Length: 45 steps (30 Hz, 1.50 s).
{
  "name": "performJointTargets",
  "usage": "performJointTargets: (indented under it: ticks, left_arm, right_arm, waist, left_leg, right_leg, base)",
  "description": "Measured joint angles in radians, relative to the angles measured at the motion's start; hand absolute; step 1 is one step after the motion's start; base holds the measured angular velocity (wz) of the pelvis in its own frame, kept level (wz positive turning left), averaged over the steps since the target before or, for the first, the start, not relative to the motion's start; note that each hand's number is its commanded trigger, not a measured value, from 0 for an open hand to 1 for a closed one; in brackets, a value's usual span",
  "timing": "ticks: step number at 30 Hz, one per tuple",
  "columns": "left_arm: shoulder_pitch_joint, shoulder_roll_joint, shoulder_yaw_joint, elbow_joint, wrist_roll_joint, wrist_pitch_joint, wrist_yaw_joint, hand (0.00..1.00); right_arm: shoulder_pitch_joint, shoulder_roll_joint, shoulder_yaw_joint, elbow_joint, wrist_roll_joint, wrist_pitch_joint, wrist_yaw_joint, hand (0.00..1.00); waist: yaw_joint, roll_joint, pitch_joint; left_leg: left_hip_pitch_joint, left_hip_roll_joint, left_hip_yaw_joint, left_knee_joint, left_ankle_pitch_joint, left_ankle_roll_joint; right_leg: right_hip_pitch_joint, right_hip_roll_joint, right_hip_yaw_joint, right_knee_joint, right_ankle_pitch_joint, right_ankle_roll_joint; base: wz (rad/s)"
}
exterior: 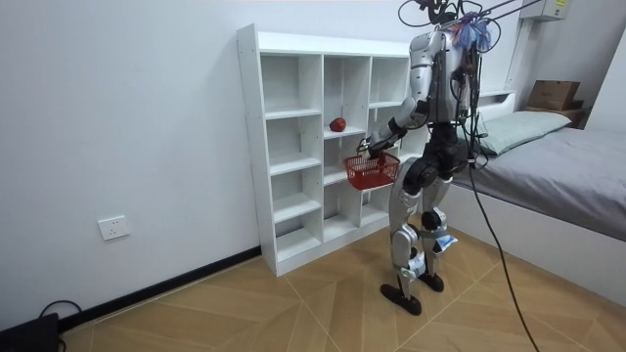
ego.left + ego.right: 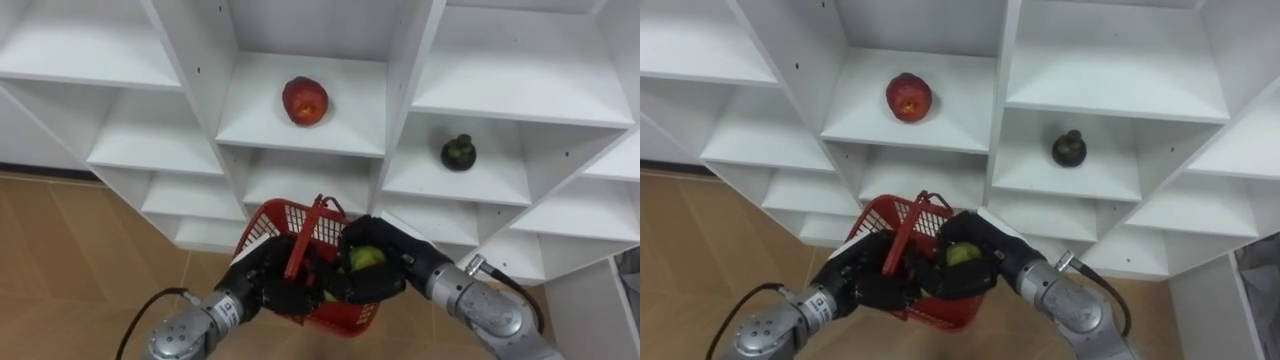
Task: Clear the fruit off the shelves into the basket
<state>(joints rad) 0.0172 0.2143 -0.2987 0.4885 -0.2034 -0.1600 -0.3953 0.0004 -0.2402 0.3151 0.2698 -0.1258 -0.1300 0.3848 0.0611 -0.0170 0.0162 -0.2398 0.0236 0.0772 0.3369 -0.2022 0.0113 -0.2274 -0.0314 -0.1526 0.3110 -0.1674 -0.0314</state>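
Observation:
A red plastic basket (image 2: 262,218) hangs in front of the white closet (image 1: 256,147), below its middle shelves. My left hand (image 2: 262,285) comes in from the lower left, fingers curled on the basket by its red handle (image 2: 301,240). Over the basket's right side, my right hand (image 2: 392,262) is curled round a green fruit (image 2: 364,258). A red apple (image 2: 305,100) lies on the middle shelf above the basket. On the shelf to its right stands a dark round fruit (image 2: 458,152) with a stalk cap. In the room view I stand upright facing the closet, basket (image 1: 372,174) held out.
The other closet compartments (image 2: 90,50) hold nothing. Wooden floor (image 2: 70,260) lies below the closet. A bed (image 1: 567,156) stands close behind me at the room view's right. A wall socket (image 1: 114,228) is at the room view's left.

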Motion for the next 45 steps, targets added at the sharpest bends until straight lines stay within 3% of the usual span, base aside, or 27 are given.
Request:
performJointTargets:
  ticks: [27,32,45]
  left_arm:
    - [0.02,0.004,-0.002,-0.037,-0.011,0.008,-0.014,1.0]
    - [0.023,0.021,-0.021,-0.037,-0.069,0.01,-0.011,1.0]
    - [0.036,0.035,-0.022,-0.071,-0.072,0.01,-0.013,1.0]
  right_arm:
    - [0.003,-0.038,0.016,-0.048,-0.007,0.001,0.008,1.0]
    - [0.003,-0.037,0.017,-0.048,0.0,0.0,0.004,1.0]
    - [0.004,-0.043,0.016,-0.048,-0.005,-0.001,-0.024,1.0]
  waist:
    - [-0.005,0.004,-0.0029]
    - [-0.005,0.001,-0.0021]
    - [-0.015,-0.005,-0.0017]
  left_leg:
    - [0.026,0.0,0.014,-0.01,0.0,0.0]
    - [0.026,0.0,0.014,-0.01,0.001,0.002]
    - [0.024,0.0,0.014,-0.009,0.001,0.002]
  right_leg:
    - [0.018,-0.002,0.01,-0.001,-0.003,0.002]
    - [0.018,-0.003,0.009,0.0,-0.003,0.002]
    - [0.018,-0.003,0.008,-0.003,-0.003,0.003]
  base:
    - [0.0]
    - [0.0]
    - [0.0]
